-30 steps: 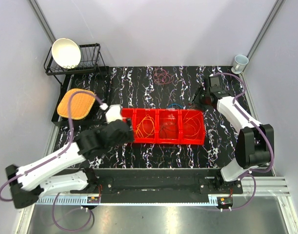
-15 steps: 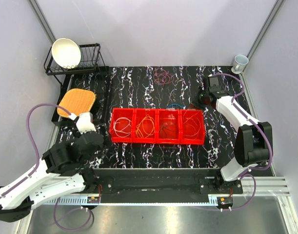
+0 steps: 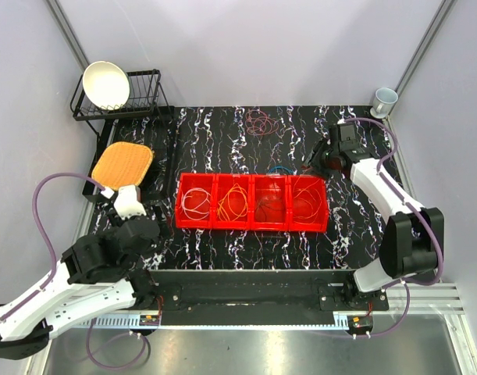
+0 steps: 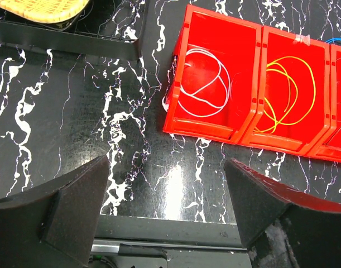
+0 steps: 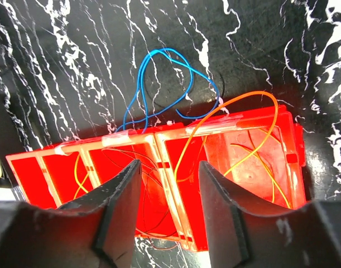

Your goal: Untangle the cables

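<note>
Cables are sitting in six spots, four of them inside one red bin (image 3: 252,226) with four compartments, in the middle of the black marbled surface (image 3: 222,250).

Counting from your left:
- The first compartment is holding one white cable (image 4: 203,84), coiling in a loose loop.
- The second is holding one yellow cable (image 4: 287,92) in overlapping loops.
- The third is holding thin dark wires (image 3: 271,205) that are too fine to count.
- The fourth is holding one orange cable (image 5: 237,128), which is arching up over the rim.

One blue cable (image 5: 159,84) is lying on the surface just behind the bin, with its ends reaching the far rim. One dark red tangle (image 3: 259,122) is lying well apart, near the far edge.

Your left fingers (image 4: 75,206) are standing spread wide with nothing between them, hovering over the surface in front of the bin's left end. Your right fingers (image 5: 120,212) are standing slightly apart, pinching nothing, above the bin's right half.

Off to the left, one white bowl (image 3: 106,84) is leaning in one black rack (image 3: 148,94), with one woven mat (image 3: 122,165) nearby. One cup (image 3: 384,100) is standing at the far right corner.
</note>
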Controlling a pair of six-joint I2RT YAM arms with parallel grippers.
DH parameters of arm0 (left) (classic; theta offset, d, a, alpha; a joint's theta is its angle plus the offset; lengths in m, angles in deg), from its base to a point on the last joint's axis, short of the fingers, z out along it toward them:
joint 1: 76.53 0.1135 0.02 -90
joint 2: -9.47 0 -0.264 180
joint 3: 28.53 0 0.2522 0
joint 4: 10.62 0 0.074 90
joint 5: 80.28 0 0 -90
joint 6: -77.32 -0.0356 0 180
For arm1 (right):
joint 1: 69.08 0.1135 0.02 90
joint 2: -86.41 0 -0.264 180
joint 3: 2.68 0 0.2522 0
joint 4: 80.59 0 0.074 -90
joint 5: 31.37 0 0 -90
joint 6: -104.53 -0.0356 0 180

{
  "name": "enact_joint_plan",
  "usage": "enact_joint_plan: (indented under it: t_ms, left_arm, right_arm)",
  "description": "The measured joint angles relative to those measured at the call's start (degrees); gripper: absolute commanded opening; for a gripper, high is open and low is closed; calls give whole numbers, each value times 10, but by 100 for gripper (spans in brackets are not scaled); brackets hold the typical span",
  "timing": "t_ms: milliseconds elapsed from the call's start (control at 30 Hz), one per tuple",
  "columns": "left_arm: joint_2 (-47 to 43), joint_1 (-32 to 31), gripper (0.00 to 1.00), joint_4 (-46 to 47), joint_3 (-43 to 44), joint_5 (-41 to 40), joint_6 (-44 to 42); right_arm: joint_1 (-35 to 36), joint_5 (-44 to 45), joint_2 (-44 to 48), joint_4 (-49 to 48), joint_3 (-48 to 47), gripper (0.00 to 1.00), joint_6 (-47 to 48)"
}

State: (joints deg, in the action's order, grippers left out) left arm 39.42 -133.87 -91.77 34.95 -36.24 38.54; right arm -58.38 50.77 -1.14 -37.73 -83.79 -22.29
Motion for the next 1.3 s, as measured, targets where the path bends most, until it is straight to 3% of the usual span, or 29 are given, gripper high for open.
enact_joint_plan:
  t_ms: [367,600,633,733,767,1067,1300]
  left_arm:
    - [17,0,88,24,-3,2,-33]
    - [63,0,88,56,-16,22,-64]
    - [66,0,88,58,-18,25,-68]
    - [64,0,87,63,-22,29,-74]
    - [60,0,87,63,-22,30,-75]
    - [28,0,86,69,-23,31,-79]
    - [33,0,85,70,-23,31,-78]
  right_arm:
    - [0,6,0,-4,9,52,-6]
    - [0,6,-41,-13,9,42,-8]
    - [0,6,-47,-15,9,38,-8]
    - [0,1,-64,-18,8,5,-9]
    - [0,0,-68,-19,7,0,-10]
    - [0,-4,-69,-20,2,0,-14]
    - [2,-30,-14,-7,23,0,10]
